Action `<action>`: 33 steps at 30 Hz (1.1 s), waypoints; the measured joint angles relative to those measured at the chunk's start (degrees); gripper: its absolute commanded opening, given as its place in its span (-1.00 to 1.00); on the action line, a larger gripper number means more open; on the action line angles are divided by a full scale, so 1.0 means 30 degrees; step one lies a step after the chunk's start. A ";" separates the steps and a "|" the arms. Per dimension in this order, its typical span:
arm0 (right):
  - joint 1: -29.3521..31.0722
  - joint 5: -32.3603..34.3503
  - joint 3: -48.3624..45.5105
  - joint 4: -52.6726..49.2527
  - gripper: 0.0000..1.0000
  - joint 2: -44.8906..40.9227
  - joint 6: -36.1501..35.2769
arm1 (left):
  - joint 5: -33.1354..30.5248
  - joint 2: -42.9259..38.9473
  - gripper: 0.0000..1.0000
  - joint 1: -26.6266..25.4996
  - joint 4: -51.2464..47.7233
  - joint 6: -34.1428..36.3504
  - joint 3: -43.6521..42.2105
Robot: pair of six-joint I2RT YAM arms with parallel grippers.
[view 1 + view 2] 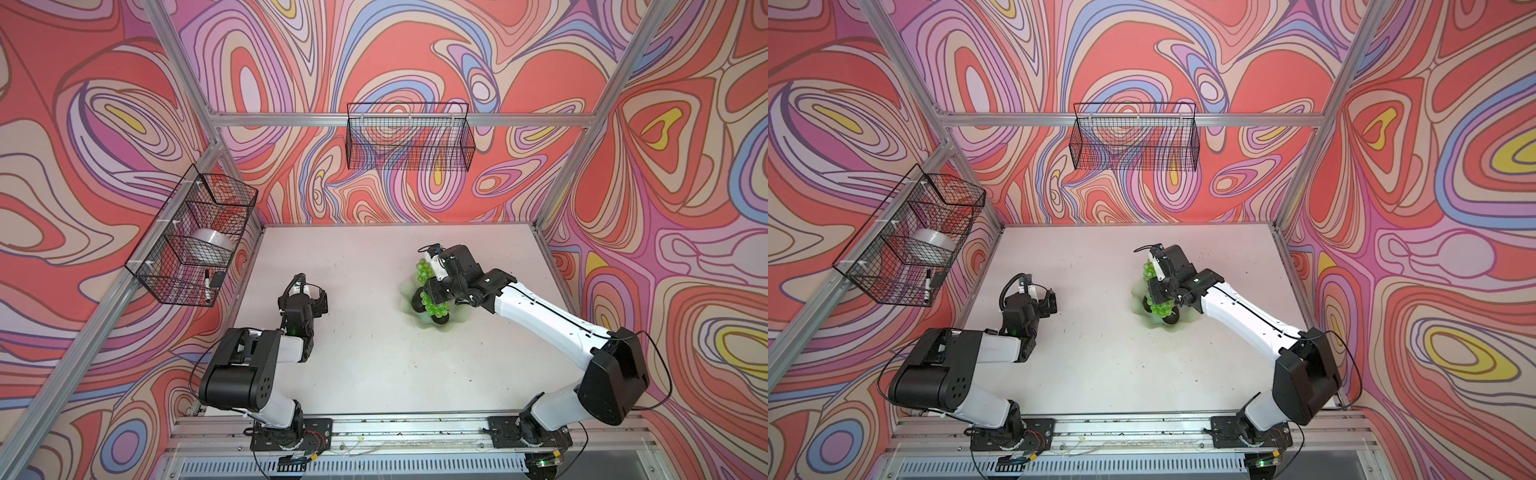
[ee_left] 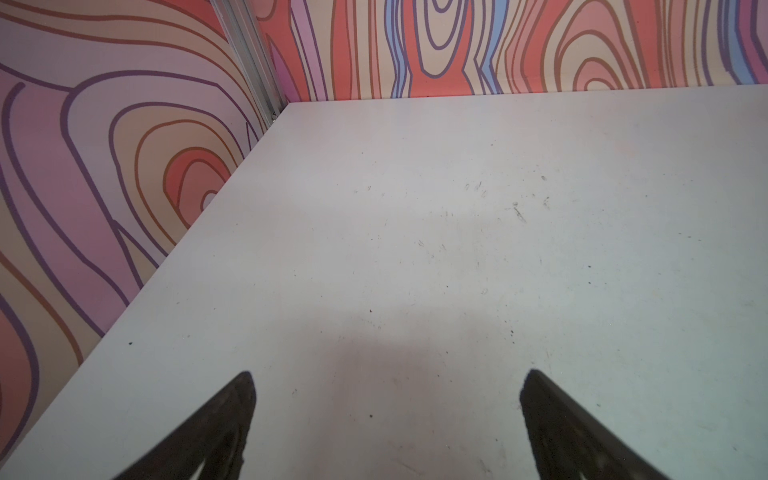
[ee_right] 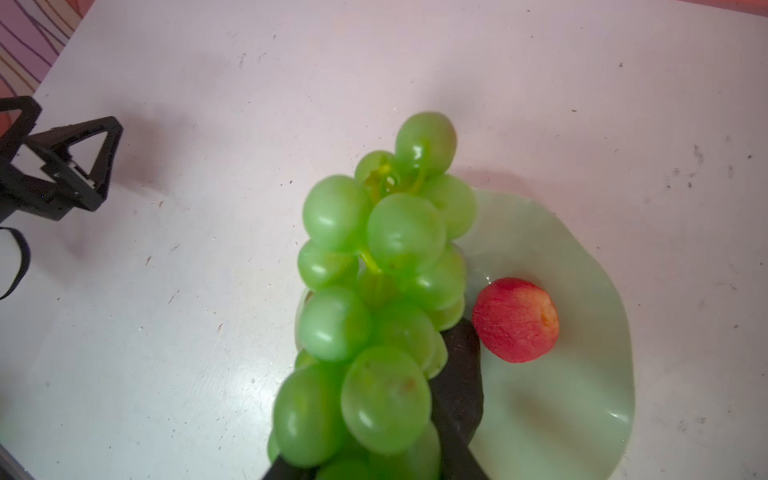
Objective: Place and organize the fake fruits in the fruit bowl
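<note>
My right gripper (image 3: 374, 415) is shut on the bunch of translucent green grapes (image 3: 382, 291), holding it over the far-left rim of the pale mint fruit bowl (image 3: 582, 395). A small red apple (image 3: 515, 320) lies in the bowl. In both top views the grapes (image 1: 434, 306) hang around the right gripper (image 1: 428, 291) above the bowl (image 1: 428, 328), and two dark avocados (image 1: 441, 321) show beneath them. My left gripper (image 2: 388, 374) is open and holds nothing, low over bare table at the left (image 1: 318, 301).
A black wire basket (image 1: 409, 137) hangs on the back wall. Another wire basket (image 1: 195, 237) on the left wall holds a tape roll and a marker. Patterned walls close in the white table (image 1: 374, 353) on three sides.
</note>
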 measured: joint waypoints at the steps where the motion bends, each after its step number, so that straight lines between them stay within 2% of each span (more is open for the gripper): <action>1: -0.0160 0.0022 -0.0015 0.0066 -0.34 0.0160 0.0007 | 0.0000 0.0000 1.00 0.0000 0.0000 0.0000 0.0000; 9: -0.0787 0.0277 -0.0029 0.0925 -0.31 0.2929 0.0248 | 0.0000 0.0000 1.00 0.0000 0.0000 0.0000 0.0000; 14: -0.0874 0.0459 -0.0029 0.0925 -0.21 0.3869 0.0648 | 0.0000 0.0000 1.00 0.0000 0.0000 0.0000 0.0000; 20: -0.0947 0.0772 -0.0022 0.0991 0.19 0.4044 0.1144 | 0.0000 0.0000 1.00 0.0000 0.0000 0.0000 0.0000; 29: -0.1027 0.1129 0.0051 0.1071 0.62 0.3738 0.1151 | 0.0000 0.0000 1.00 0.0000 0.0000 0.0000 0.0000; 31: -0.1071 0.1239 -0.0073 0.1326 0.96 0.3038 0.1100 | 0.0000 0.0000 1.00 0.0000 0.0000 0.0000 0.0000; 33: -0.1166 0.1209 -0.0415 0.1734 0.97 0.1778 0.0889 | 0.0000 0.0000 1.00 0.0000 0.0000 0.0000 0.0000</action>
